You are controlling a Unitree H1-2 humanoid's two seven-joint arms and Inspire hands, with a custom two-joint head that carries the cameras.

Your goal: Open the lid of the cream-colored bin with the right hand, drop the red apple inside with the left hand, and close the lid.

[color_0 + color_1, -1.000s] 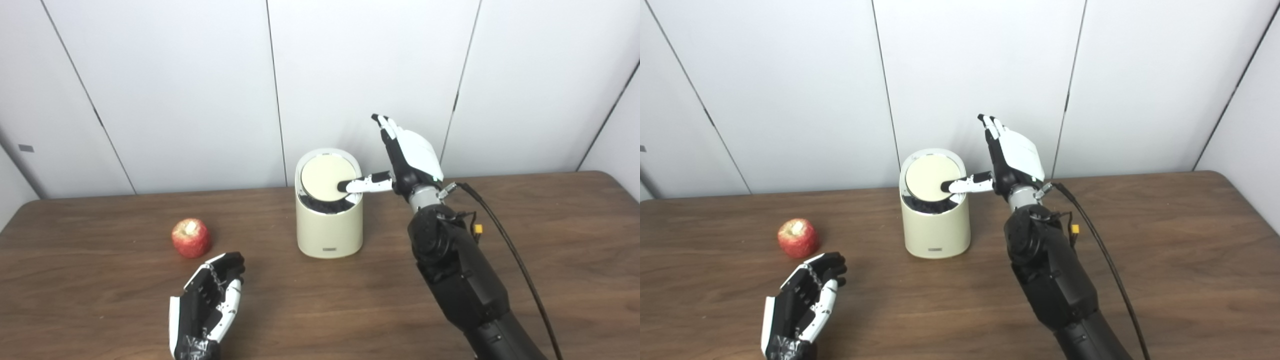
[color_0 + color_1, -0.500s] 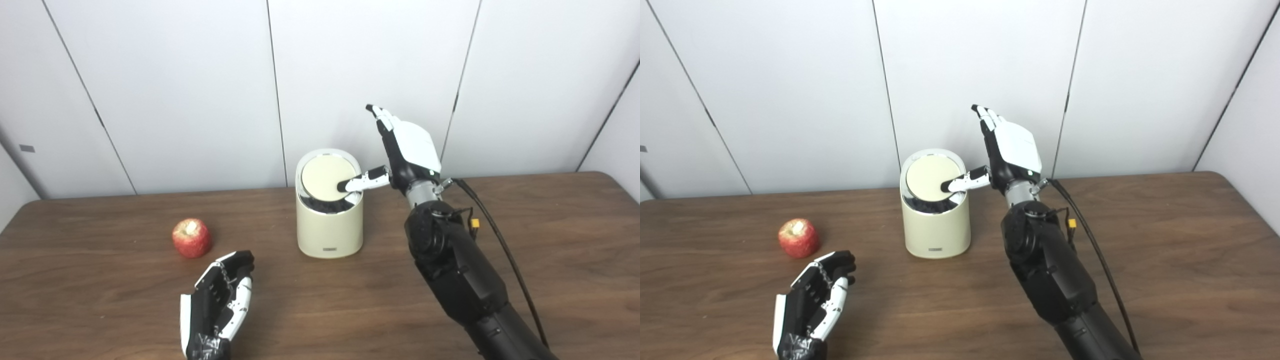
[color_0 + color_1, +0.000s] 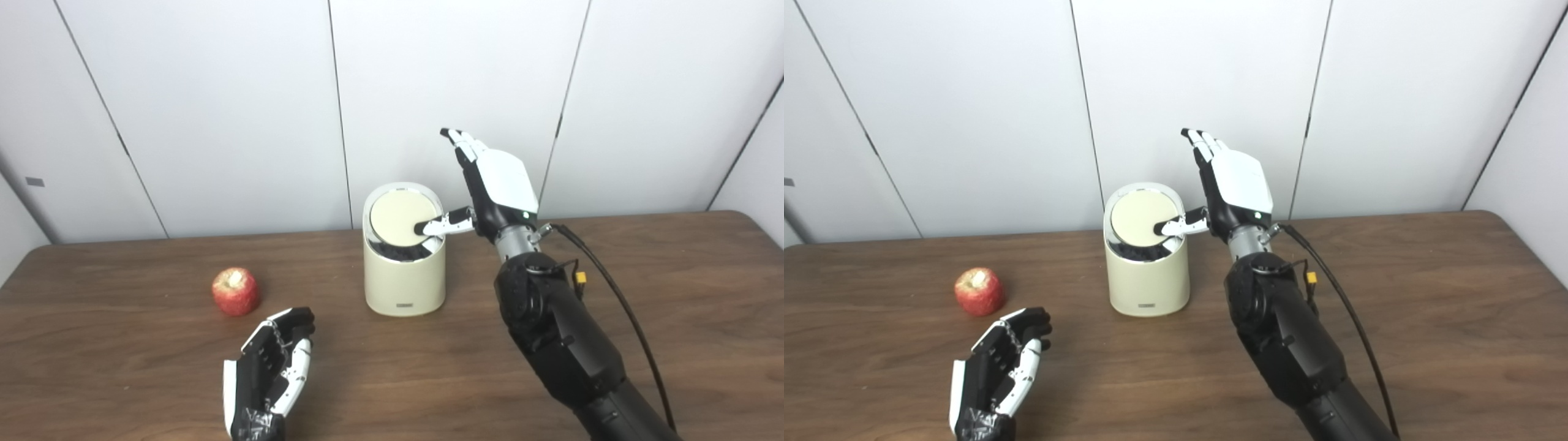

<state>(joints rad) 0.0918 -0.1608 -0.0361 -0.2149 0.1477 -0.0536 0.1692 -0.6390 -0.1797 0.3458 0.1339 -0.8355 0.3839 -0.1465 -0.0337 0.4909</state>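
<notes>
At the bin point(image 3: 404, 269), your right hand point(image 3: 495, 184) has shifted a little toward the lid point(image 3: 399, 218) over the last second, its fingers raised and spread and holding nothing, with only the thumb laid across the lid's right edge. The lid is tilted toward you, and a shiny dark rim shows along its near edge; the lid looks as shut as it did a second ago, so I judge the opening step begun but not finished. Your left hand point(image 3: 269, 367) has crept forward and slightly right, and hovers above the worktop with fingers loosely curled, gripping nothing. It sits near the apple point(image 3: 235, 291) but not touching it. The apple stands untouched on the worktop, well to the left of the bin, stem hollow up. Expect the pick-up to wait until the lid is fully clear.

The worktop point(image 3: 674, 294) is dark wood grain with a rounded far right corner, and carries only the bin, the apple and your arms. A black cable point(image 3: 618, 306) trails from the right wrist across it. Behind stand plain white wall panels point(image 3: 214, 110) with dark seams.
</notes>
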